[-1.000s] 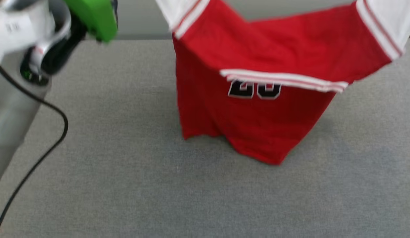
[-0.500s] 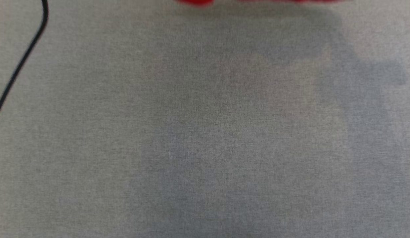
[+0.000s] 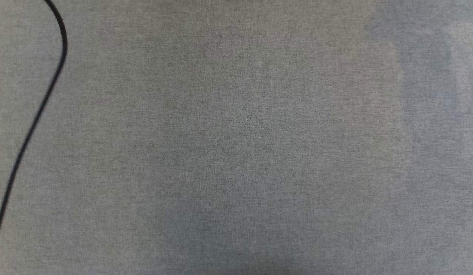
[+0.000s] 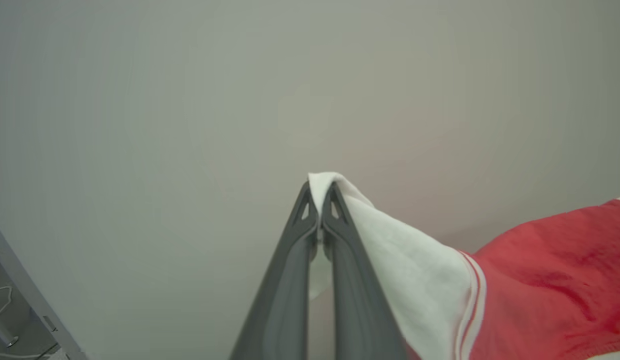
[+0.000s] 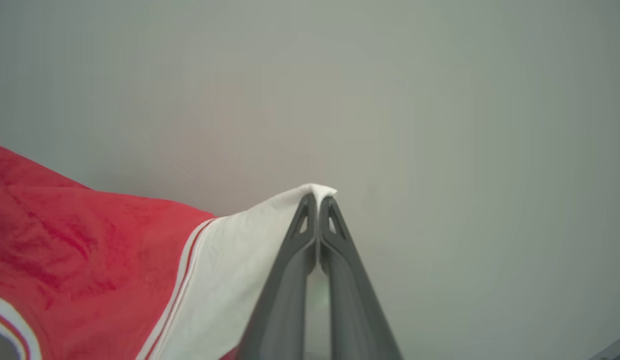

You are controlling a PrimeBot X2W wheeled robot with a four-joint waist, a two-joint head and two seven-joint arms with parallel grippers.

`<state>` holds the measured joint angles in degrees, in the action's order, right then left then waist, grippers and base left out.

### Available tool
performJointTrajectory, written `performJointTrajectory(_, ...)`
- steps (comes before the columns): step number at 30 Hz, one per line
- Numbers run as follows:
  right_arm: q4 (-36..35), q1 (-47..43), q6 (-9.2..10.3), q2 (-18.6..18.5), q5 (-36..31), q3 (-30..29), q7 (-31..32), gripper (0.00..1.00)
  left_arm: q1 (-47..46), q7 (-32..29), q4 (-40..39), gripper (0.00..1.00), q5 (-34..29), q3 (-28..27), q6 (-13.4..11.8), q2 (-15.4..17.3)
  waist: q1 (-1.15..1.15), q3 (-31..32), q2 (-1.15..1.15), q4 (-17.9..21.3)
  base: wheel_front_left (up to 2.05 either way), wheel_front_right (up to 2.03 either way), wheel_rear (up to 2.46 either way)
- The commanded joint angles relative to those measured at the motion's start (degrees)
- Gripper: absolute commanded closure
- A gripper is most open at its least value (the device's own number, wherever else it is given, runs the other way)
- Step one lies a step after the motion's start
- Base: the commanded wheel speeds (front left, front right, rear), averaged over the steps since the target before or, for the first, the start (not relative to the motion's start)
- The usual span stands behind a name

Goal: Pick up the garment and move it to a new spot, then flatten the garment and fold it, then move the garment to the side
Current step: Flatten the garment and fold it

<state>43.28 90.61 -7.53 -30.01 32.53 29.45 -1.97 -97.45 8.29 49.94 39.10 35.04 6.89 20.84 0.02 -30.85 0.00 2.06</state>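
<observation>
The left hand (image 4: 320, 192) and right hand (image 5: 318, 200) each pinch a white sleeve (image 4: 415, 280) of the garment (image 4: 540, 280), raised above the table (image 3: 236, 152). Lower both evenly, sleeves taut and level, hem meeting the table first.

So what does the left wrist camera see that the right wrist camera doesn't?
Left wrist view: the left gripper, shut on a white sleeve, plus a grey post in the bottom-left corner.
Right wrist view: the right gripper, shut on a second white sleeve.
Shared: the red jersey stretching away from each gripper, with red-and-white stripe trim where the sleeve joins, against a plain pale wall.
</observation>
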Motion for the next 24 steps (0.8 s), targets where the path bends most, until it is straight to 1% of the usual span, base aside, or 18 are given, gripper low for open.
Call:
performJointTrajectory(1, 0.58, -2.68, 0.04, 0.12, 0.69, 1.20, -1.70, 1.00, 2.85, 1.33, 0.37, 1.00, 0.96, 0.08, 0.27, 0.64, -0.02, 2.16, 0.00, 0.02, 0.00, 0.00, 0.00)
performJointTrajectory(7, 1.02, -13.49, 0.04, 0.28, 4.71, 5.20, -7.36, 1.00, 15.26, 4.27, -0.88, 1.00, 3.83, 0.43, 0.50, 3.17, -0.02, 8.43, 0.00, -0.34, 0.00, 0.00, 0.00)
performJointTrajectory(11, -0.74, -21.89, 0.04, -0.28, 7.08, 7.67, -9.60, 1.00, 24.99, 5.17, -3.82, 1.00, 5.23, 0.66, 0.48, 5.40, -0.02, 13.10, 0.00, -0.58, 0.00, 0.00, 0.00)
performJointTrajectory(14, -2.81, -28.39, 0.04, -0.84, 8.49, 9.04, -10.57, 1.00, 32.55, 5.40, -6.77, 1.00, 6.54, 0.42, -0.33, 7.05, -0.02, 16.19, 0.00, -0.64, 0.00, 0.00, 0.00)
performJointTrajectory(18, -6.17, -37.96, 0.04, -2.19, 9.58, 9.82, -11.49, 1.00, 43.90, 5.10, -12.28, 1.00, 9.40, -0.52, -2.63, 9.68, -0.02, 20.20, 0.00, -0.77, 0.00, 0.00, 0.00)
performJointTrajectory(22, -9.43, -47.80, 0.04, -3.83, 9.16, 9.56, -11.80, 1.00, 55.36, 3.79, -19.18, 1.00, 11.39, -0.41, -5.81, 12.70, -0.02, 23.45, 0.00, -0.79, 0.00, 0.00, 0.00)
performJointTrajectory(24, -11.20, -53.11, 0.04, -4.44, 9.24, 8.81, -11.64, 1.00, 61.73, 2.97, -23.53, 1.00, 12.58, -0.43, -8.16, 14.41, -0.02, 25.06, 0.00, -0.64, 0.00, 0.00, 0.00)
